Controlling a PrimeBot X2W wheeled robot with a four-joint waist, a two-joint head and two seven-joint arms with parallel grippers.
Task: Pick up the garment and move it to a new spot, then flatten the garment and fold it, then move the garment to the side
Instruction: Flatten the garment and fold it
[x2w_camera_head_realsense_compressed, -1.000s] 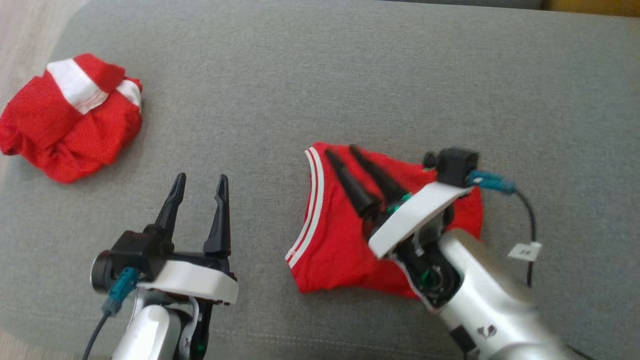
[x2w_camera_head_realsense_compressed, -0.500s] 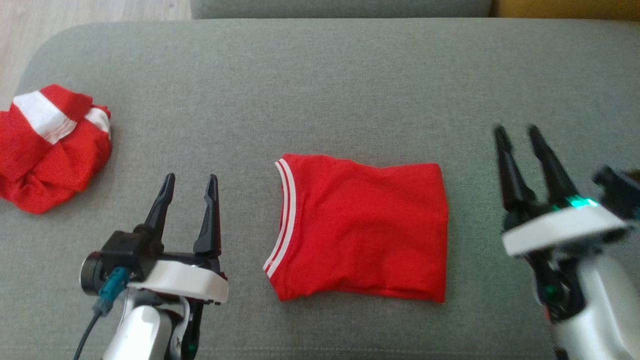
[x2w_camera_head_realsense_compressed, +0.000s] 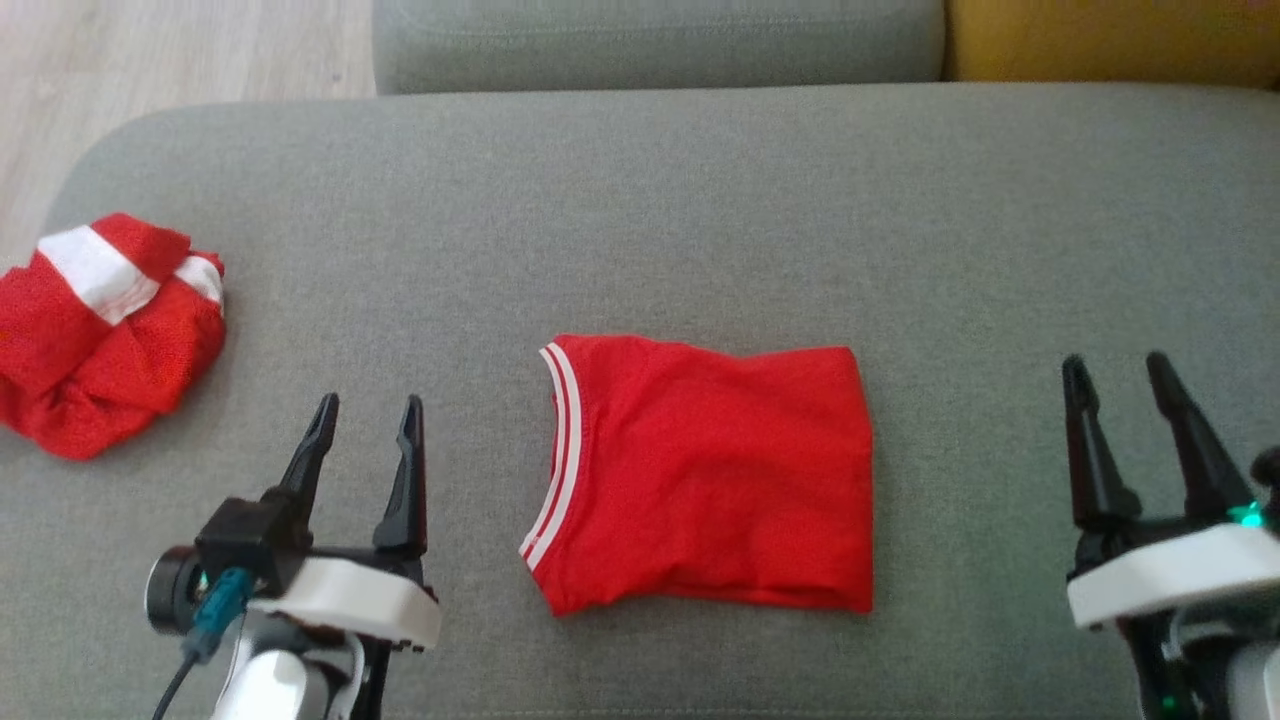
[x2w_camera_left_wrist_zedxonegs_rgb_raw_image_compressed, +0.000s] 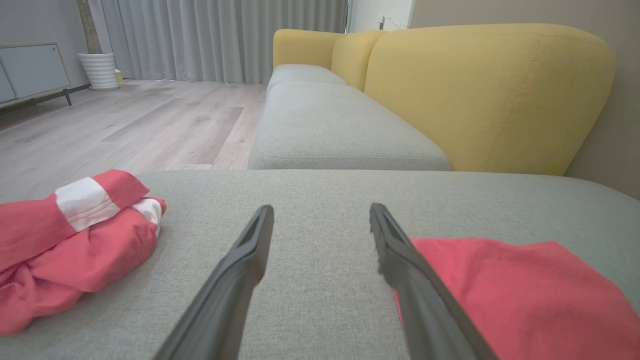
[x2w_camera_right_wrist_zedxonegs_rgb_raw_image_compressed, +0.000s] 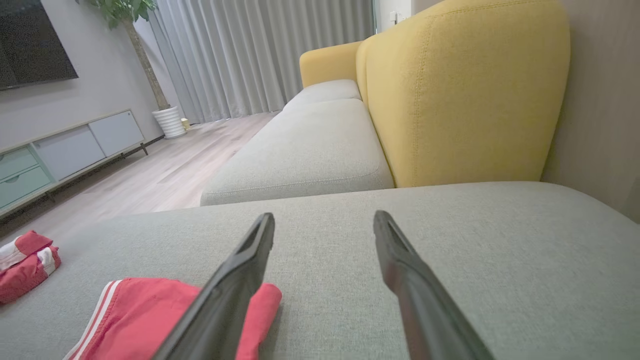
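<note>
A red garment (x2w_camera_head_realsense_compressed: 705, 475) with white stripes along its left edge lies folded into a flat rectangle in the middle of the grey cushion (x2w_camera_head_realsense_compressed: 640, 220). It also appears in the left wrist view as the garment (x2w_camera_left_wrist_zedxonegs_rgb_raw_image_compressed: 520, 295) and in the right wrist view as the garment (x2w_camera_right_wrist_zedxonegs_rgb_raw_image_compressed: 150, 315). My left gripper (x2w_camera_head_realsense_compressed: 367, 417) stands open to its left, apart from it, holding nothing. My right gripper (x2w_camera_head_realsense_compressed: 1116, 376) stands open to its right, also apart and empty.
A second red and white garment (x2w_camera_head_realsense_compressed: 95, 330) lies crumpled at the cushion's far left edge. Beyond the cushion are another grey seat (x2w_camera_head_realsense_compressed: 655, 40) and a yellow backrest (x2w_camera_head_realsense_compressed: 1110, 40). Wooden floor (x2w_camera_head_realsense_compressed: 170, 60) lies past the left edge.
My right gripper has lifted off the folded garment and swung away to its right. The head camera has shifted, so the whole scene sits lower. The left gripper has kept still.
</note>
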